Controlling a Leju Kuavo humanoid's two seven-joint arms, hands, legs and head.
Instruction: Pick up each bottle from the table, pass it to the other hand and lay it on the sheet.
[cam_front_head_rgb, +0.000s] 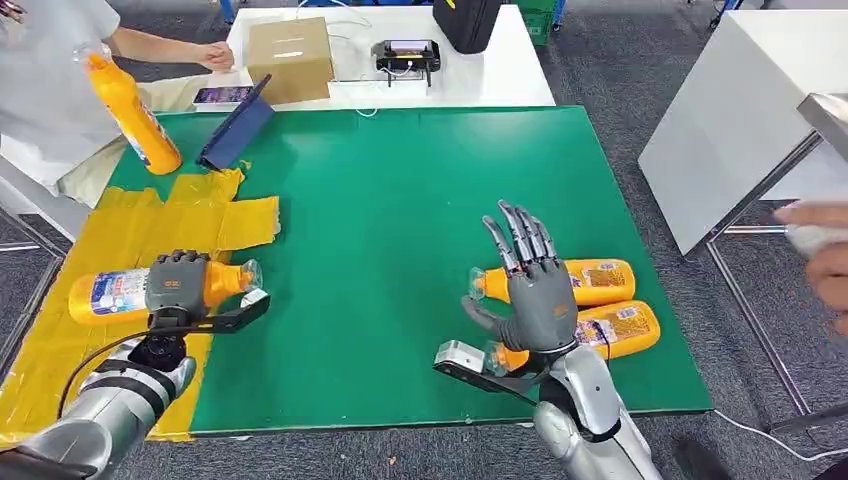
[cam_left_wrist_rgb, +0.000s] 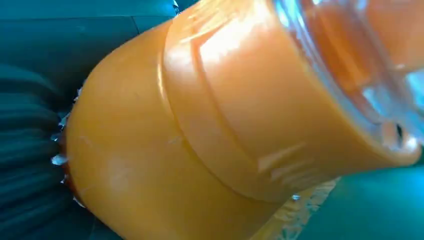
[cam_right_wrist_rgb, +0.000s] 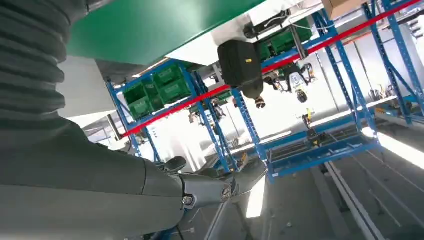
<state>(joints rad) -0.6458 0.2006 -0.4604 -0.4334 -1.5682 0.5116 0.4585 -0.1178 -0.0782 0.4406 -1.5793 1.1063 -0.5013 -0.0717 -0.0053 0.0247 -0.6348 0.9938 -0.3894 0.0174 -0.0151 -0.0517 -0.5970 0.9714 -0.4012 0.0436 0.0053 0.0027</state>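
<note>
An orange bottle with a clear cap is held just above the yellow sheet at the table's left. My left hand grips it from above around its neck end. In the left wrist view the bottle's orange shoulder sits right against the hand. My right hand is held open with fingers spread, raised over the cap ends of two more orange bottles lying side by side on the green table. Its thumb holds nothing. A person at the far left is next to another orange bottle standing upright on the table.
A cardboard box, a phone, a blue tablet case, a black controller and a black bag stand at the back. A white table is at the right, with a person's hand at the edge.
</note>
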